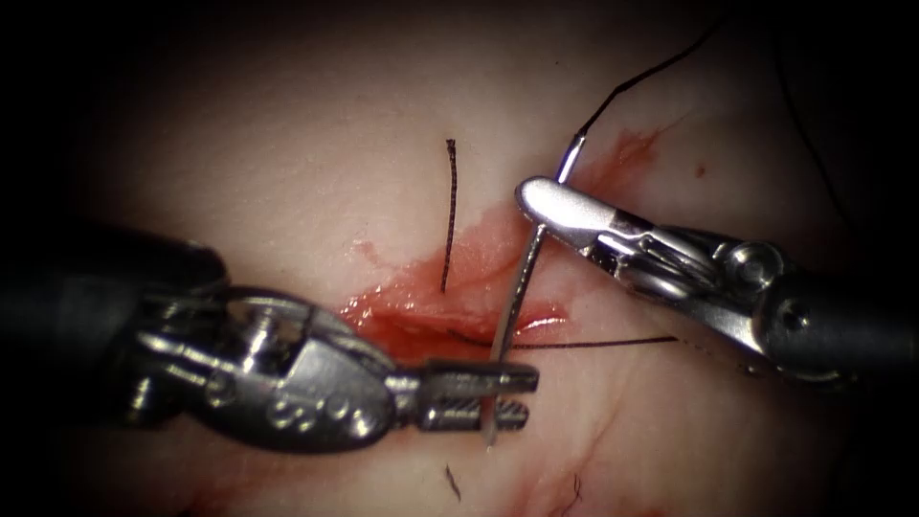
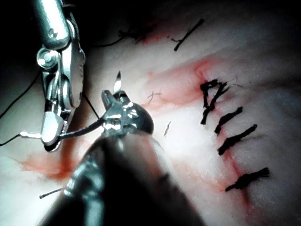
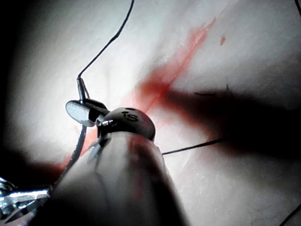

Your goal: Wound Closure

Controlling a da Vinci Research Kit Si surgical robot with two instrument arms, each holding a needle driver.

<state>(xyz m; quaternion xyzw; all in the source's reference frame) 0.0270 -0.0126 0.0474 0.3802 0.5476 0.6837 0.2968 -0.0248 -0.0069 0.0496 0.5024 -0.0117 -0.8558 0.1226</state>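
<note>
The curved needle (image 1: 517, 287) hangs free above the red cut (image 1: 421, 311) in the tissue (image 1: 287, 144), not in it. My right tool (image 1: 526, 196) comes from the right and is shut on the needle close to its thread end. My left tool (image 1: 529, 394) is shut on it just behind the point, which pokes out past the jaws (image 2: 117, 81). Dark thread (image 1: 651, 75) runs up and right from the needle's tail. The right wrist view has the right tool (image 3: 75, 110) on the needle (image 3: 77, 141) with thread (image 3: 108, 42) leading away.
A second strand of thread (image 1: 593, 342) lies across the tissue right of the cut. A cut thread end (image 1: 450, 211) stands above the cut. Several dark finished stitches (image 2: 230, 117) sit further along the wound. Red fluid (image 1: 627, 148) stains the upper right.
</note>
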